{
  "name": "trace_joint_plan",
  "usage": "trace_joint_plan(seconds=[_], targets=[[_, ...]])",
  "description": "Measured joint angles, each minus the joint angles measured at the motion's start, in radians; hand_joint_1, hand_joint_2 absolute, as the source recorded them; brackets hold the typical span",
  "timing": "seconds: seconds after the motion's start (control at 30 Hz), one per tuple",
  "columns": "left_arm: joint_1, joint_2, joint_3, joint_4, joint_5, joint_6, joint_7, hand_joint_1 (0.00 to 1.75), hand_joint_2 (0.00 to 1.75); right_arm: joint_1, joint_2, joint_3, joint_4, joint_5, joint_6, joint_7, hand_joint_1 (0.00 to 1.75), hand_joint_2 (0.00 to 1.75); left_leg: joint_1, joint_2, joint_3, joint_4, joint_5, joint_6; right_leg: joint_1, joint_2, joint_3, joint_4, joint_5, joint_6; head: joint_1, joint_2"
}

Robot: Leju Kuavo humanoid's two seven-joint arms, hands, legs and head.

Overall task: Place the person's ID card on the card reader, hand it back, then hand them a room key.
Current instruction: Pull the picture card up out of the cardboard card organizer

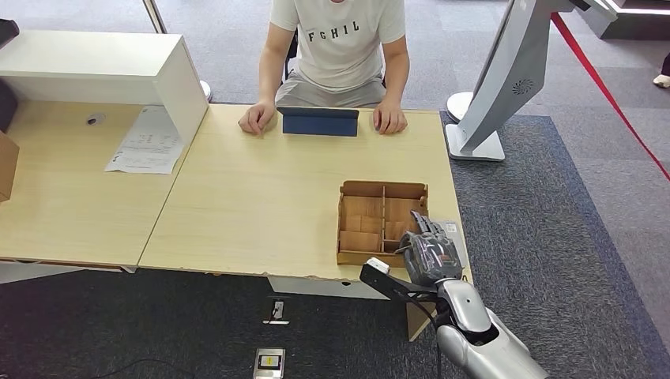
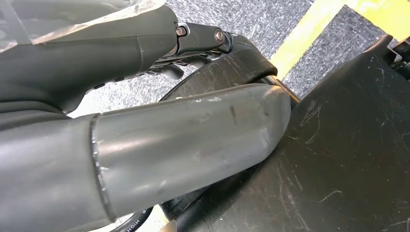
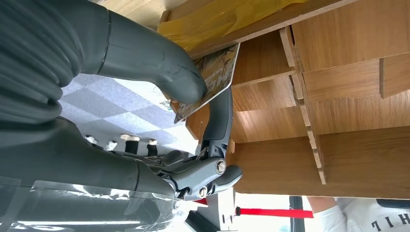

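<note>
Grey carpet surrounds one pale tabletop (image 1: 261, 205); one person (image 1: 340, 47) sits opposite behind one blue tablet (image 1: 319, 121). Right hand (image 3: 193, 96) pinches one card (image 3: 215, 72), thumb against finger, at one wooden divider box (image 1: 382, 223); seemingly the key step, calling for a lift and reach across; left hand's (image 2: 183, 145) state I cannot tell.

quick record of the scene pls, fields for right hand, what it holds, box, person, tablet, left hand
right hand: at the near right corner of the wooden box, pinching a card
card: patterned, held between thumb and a finger at the box edge
wooden box: on the table, open top, split into compartments
person: seated across the table, both hands resting on it
tablet: dark blue, between the person's hands
left hand: hanging low; grip cannot be told
</note>
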Motion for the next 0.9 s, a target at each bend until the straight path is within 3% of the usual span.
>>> trace_joint_plan(seconds=[0.3,0.67,0.9], targets=[[0.000,0.000,0.000,0.000,0.000,-0.001,0.000,0.00,0.00,0.002,0.001,0.000,0.000,0.010,-0.010,-0.010,1.75,1.75,0.000,0.000,0.000,0.000,0.000,0.000,0.000,0.000,0.000,0.000,0.000,0.000,0.000,0.000],[0.001,-0.003,0.000,0.000,0.002,0.003,0.000,0.00,0.00,0.004,0.002,-0.004,-0.023,0.037,-0.118,-0.071,1.75,1.75,0.000,0.000,0.000,0.000,0.000,0.000,0.000,0.000,0.000,0.000,0.000,0.000,0.000,0.000],[0.001,-0.003,0.000,0.000,0.005,0.004,0.001,0.00,0.00,0.002,0.001,-0.009,-0.047,0.045,-0.131,-0.086,1.75,1.75,0.000,0.000,0.000,0.000,0.000,0.000,0.000,0.000,0.000,0.000,0.000,0.000,0.000,0.000]])
